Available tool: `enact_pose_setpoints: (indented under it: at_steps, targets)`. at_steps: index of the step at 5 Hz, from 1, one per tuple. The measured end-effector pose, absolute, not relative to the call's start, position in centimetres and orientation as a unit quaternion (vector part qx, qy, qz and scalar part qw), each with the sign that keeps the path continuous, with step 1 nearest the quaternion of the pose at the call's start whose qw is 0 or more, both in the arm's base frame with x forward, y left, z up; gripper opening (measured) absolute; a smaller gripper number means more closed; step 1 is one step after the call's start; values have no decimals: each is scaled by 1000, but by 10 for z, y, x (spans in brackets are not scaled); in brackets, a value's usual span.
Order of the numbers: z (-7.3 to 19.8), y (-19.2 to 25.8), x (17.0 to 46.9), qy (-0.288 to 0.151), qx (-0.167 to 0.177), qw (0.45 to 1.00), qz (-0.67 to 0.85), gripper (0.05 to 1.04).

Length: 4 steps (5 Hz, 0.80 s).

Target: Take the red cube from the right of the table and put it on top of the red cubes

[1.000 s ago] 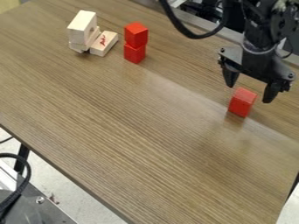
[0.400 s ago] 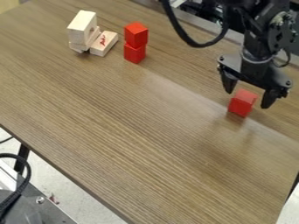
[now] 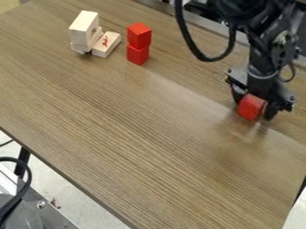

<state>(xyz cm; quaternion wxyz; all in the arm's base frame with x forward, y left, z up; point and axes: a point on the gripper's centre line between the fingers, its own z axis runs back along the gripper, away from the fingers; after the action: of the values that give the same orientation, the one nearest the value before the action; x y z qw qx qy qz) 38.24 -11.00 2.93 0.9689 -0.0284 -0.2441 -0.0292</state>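
"Brown wood-grain tabletop (image 3: 149, 156), streaks running slantwise, a pale sheen toward the right. What's at the near left?"

"A black braided cable (image 3: 23, 192) curving over a grey metal piece (image 3: 36, 217), both cut off by the view's edge. A black table leg (image 3: 23, 162) shows beside them, mostly hidden under the tabletop, with pale speckled floor (image 3: 69, 185) below."

"And at the far left?"

"A cluster of pale wooden blocks (image 3: 82, 27), smooth and straight-edged. The biggest stands raised, with a small dark spot on its right face; those under it are partly covered, so I can't count them. Just beside, to the right, lies a flat pale block with red marks (image 3: 106, 43)."

"Then the red ones?"

"Two plain red cubes, stacked: the upper red cube (image 3: 139, 35) sits a little askew on the lower red cube (image 3: 137, 54), hiding its top. They look crisp-edged and bright."

"What hangs farther right?"

"A thick black hose (image 3: 206, 58) in a loop, its upper end cut off. Next comes the black robot arm (image 3: 260, 53), also cropped by the far edge, its joints a dark, lumpy tangle."

"And the claw?"

"The black gripper (image 3: 254, 109) is low at the right of the table, around the single red cube (image 3: 250, 106). That cube is down at the wood, tilted to our eye, its far part covered by the gripper. Whether it's clamped, I can't tell."
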Motion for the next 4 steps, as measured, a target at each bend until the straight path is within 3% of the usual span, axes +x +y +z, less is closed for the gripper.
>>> enact_pose_setpoints:
  at_steps: [1, 2, 3, 4]
  targets:
    - [31, -109, 386, -263, -23, 964, -40, 599]
    - [32, -110, 385, -266, -28, 963, -42, 599]
    - [61, -99, 380, -295, -32, 954, -41, 599]
    - [99, -78, 383, -320, -59, 945, -30, 599]
